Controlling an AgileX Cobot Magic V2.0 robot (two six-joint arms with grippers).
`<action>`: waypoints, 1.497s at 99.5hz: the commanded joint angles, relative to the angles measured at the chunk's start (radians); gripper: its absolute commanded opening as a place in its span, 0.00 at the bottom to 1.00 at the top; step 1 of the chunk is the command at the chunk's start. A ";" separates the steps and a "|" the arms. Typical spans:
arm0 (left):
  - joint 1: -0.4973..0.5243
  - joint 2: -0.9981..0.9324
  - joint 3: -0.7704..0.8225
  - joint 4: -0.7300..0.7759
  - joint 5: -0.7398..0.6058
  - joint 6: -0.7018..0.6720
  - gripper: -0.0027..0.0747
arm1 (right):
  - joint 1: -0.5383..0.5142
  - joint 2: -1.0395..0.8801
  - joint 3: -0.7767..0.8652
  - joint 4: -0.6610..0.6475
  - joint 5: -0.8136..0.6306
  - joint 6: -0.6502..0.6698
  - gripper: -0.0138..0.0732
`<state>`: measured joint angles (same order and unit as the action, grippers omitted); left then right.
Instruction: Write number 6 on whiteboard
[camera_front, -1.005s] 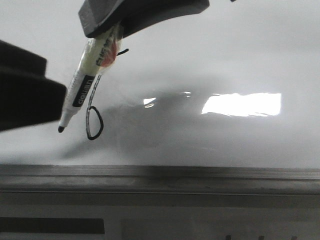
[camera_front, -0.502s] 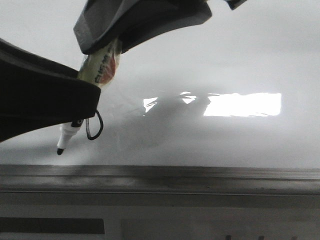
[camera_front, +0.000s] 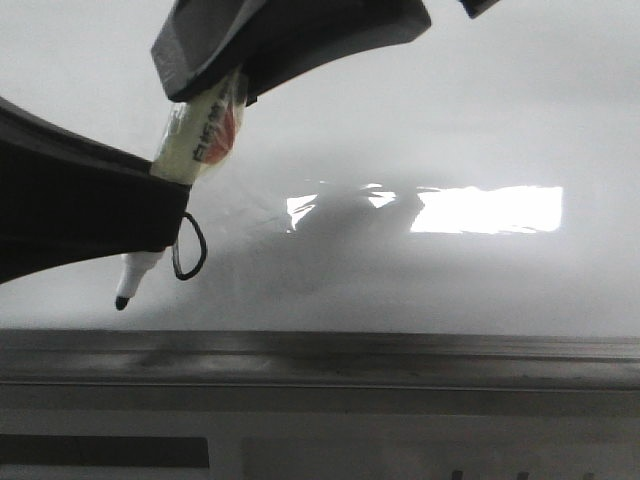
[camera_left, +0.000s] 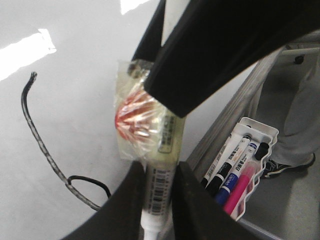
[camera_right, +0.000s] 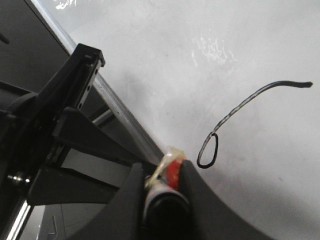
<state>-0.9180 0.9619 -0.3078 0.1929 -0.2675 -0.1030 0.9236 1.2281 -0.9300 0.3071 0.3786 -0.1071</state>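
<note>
The number 6 (camera_left: 47, 150) is a thin black line on the whiteboard (camera_front: 450, 120), a slanted stem ending in a small loop (camera_front: 190, 250). It also shows in the right wrist view, number 6 (camera_right: 212, 147). A white marker (camera_front: 205, 140) with a crumpled plastic wrap hangs tip-down just in front of the loop, its black tip (camera_front: 121, 302) near the board's lower rim. My right gripper (camera_front: 215, 75) is shut on the marker's upper end (camera_right: 170, 167). My left gripper (camera_left: 159, 200) is shut on the barcode part of the barrel, coming in from the left (camera_front: 170, 215).
A grey ridged metal ledge (camera_front: 400, 360) runs along the board's near edge. A bright rectangular glare (camera_front: 490, 210) lies on the board to the right. A white wire tray (camera_left: 265, 137) with several markers sits beside the board, and a person's leg (camera_left: 300, 125) stands behind it.
My left gripper moved right from beside the marker and closed on its barrel. The marker sank lower, its tip now nearer the rim. My right gripper kept its hold.
</note>
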 joint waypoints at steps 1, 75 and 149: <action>0.000 -0.004 -0.027 -0.033 -0.030 -0.020 0.01 | 0.004 -0.035 -0.037 0.030 -0.064 -0.009 0.09; 0.086 -0.046 -0.029 -0.587 0.014 -0.020 0.01 | 0.000 -0.041 -0.037 0.030 -0.234 -0.009 0.64; 0.110 -0.042 -0.031 -0.661 0.085 -0.020 0.38 | 0.000 -0.041 -0.037 0.030 -0.234 -0.009 0.64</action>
<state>-0.8102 0.9279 -0.3078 -0.4649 -0.1004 -0.1122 0.9236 1.2199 -0.9315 0.3333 0.2193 -0.1095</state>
